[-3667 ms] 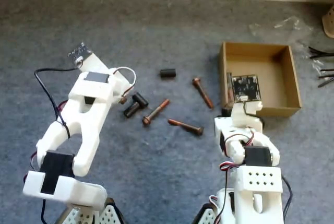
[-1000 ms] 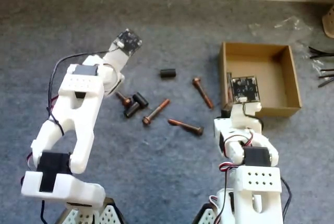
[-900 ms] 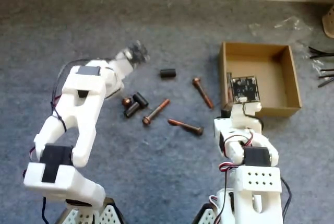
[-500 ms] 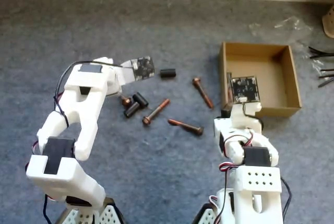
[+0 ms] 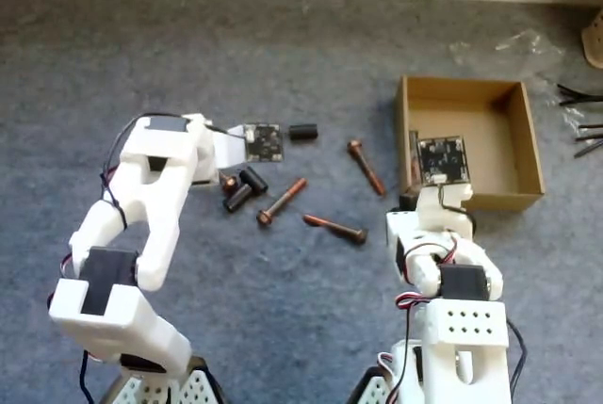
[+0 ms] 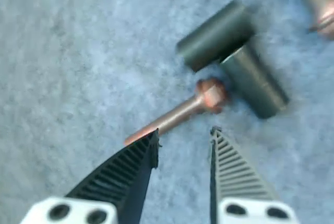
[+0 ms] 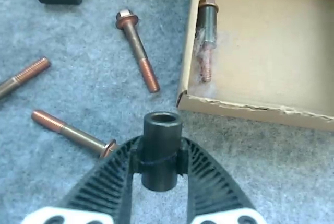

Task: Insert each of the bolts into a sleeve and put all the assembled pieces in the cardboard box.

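Copper bolt (image 6: 175,115) just ahead of parted left jaws.

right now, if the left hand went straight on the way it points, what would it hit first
Probably the copper bolt lying just ahead of the open left hand; two dark sleeves lie right beyond its head. Depth is unclear.

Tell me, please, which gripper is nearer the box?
Right. The right gripper, holding a sleeve, sits outside the box; the left gripper hovers over a bolt farther off.
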You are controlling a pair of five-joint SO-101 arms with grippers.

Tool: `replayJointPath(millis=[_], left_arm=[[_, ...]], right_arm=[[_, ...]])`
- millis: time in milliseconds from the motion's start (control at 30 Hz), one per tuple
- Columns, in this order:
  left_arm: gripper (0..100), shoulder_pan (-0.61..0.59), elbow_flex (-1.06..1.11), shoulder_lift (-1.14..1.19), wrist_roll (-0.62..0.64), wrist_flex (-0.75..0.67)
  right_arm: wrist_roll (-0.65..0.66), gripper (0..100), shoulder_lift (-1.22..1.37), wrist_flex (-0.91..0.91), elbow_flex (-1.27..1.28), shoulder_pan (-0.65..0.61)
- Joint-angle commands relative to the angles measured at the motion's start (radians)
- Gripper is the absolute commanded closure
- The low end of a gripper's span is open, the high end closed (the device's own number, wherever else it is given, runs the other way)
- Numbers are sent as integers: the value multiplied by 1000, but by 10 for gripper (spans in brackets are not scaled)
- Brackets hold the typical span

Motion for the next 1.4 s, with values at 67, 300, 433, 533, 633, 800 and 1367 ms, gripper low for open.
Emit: replayJointPath(millis=[67, 300, 433, 533, 633, 800, 1367], left_arm=[[842, 77, -31, -5, -86, 17], [842, 108, -21, -2, -226, 15], [842, 104, -19, -2, -244, 20], [842, 104, -19, -2, -247, 20], [842, 102, -21, -2, -249, 20], [842, 96, -24, -2, -330, 21], [843, 13, -33, -4, -519, 20]], right_arm=[[-3, 993, -16, -31, -10, 10], [-2, 993, -16, -31, -10, 10], [-2, 993, -16, -31, -10, 10], [-2, 993, -16, -31, -10, 10], [-2, 993, -16, -28, -10, 10], [-2, 993, -16, -31, 13, 8], [-2, 993, -16, -33, 15, 7]])
